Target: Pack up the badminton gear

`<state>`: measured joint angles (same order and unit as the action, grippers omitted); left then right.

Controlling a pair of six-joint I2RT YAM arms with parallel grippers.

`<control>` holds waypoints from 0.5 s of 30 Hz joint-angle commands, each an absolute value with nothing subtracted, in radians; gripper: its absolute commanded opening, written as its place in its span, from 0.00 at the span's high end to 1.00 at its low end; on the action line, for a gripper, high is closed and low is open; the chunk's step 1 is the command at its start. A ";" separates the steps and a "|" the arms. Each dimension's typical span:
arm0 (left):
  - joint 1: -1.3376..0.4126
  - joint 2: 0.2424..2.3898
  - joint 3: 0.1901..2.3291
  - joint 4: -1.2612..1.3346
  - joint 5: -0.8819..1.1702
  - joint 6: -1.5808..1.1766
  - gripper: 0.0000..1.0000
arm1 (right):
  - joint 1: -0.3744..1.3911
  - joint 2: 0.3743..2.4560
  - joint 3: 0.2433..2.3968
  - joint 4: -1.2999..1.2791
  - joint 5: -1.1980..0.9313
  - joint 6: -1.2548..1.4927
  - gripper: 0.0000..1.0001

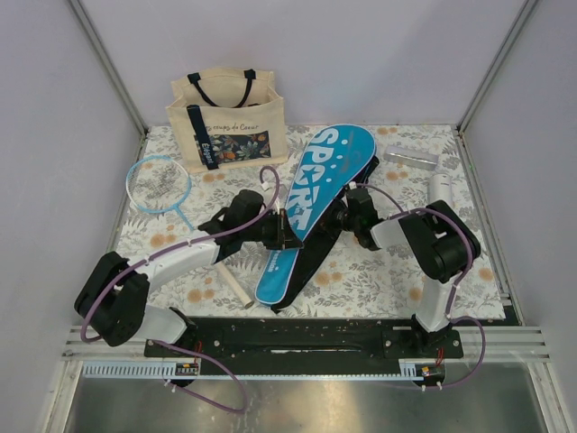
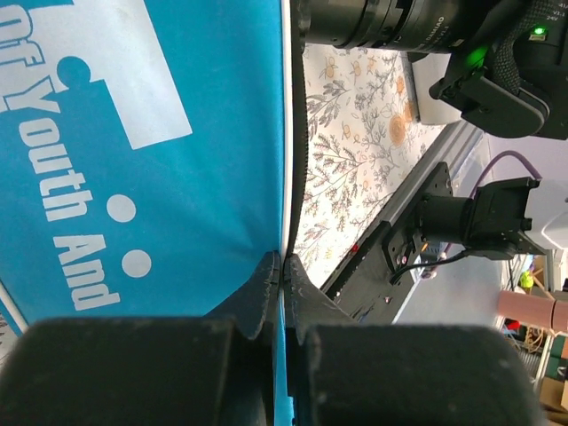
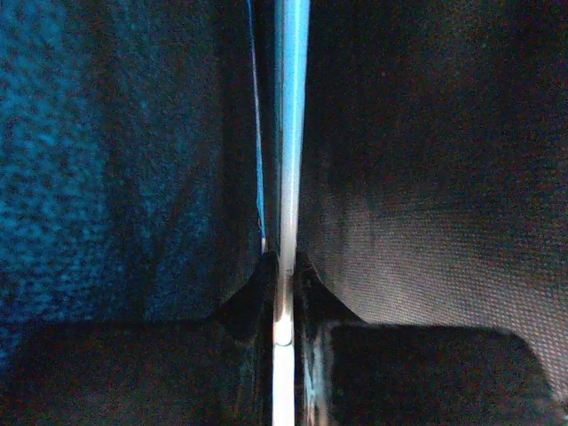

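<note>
The blue case lettered SPORT (image 1: 315, 194) lies slanted across the middle of the table, with its upper flap raised. My left gripper (image 1: 287, 225) is shut on the edge of the blue flap (image 2: 160, 160), with the jaws (image 2: 284, 266) pinching the fabric. My right gripper (image 1: 343, 215) reaches in under the flap from the right. It is shut (image 3: 284, 266) on a thin light-blue and white racket bar (image 3: 291, 133) inside the dark case. The other racket (image 1: 160, 185) lies flat at the left, its handle (image 1: 236, 289) pointing to the near edge. A white tube (image 1: 439, 191) lies at the right.
The beige tote with black straps (image 1: 227, 122) stands at the back left. A small silvery packet (image 1: 410, 158) lies at the back right. A floral cloth (image 1: 379, 271) covers the table. The black base rail (image 1: 315, 338) runs along the near edge. Grey walls close in three sides.
</note>
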<state>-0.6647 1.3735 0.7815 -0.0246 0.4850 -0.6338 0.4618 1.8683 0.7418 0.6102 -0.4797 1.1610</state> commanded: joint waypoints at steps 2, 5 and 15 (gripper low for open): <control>-0.667 1.338 0.730 0.104 0.480 -0.739 1.00 | 0.454 1.885 0.828 0.677 -0.384 1.135 1.00; -0.666 1.359 0.723 0.109 0.448 -0.756 1.00 | 0.456 1.891 0.842 0.663 -0.388 1.124 0.96; -0.666 1.413 0.782 0.035 0.325 -0.775 0.80 | 0.457 1.749 0.775 0.414 -0.333 1.068 0.51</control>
<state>-0.6640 1.4117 0.7311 0.0437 0.3912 -0.7551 0.4614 1.8648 0.7971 0.4881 -0.3985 1.1061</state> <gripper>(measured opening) 0.134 0.445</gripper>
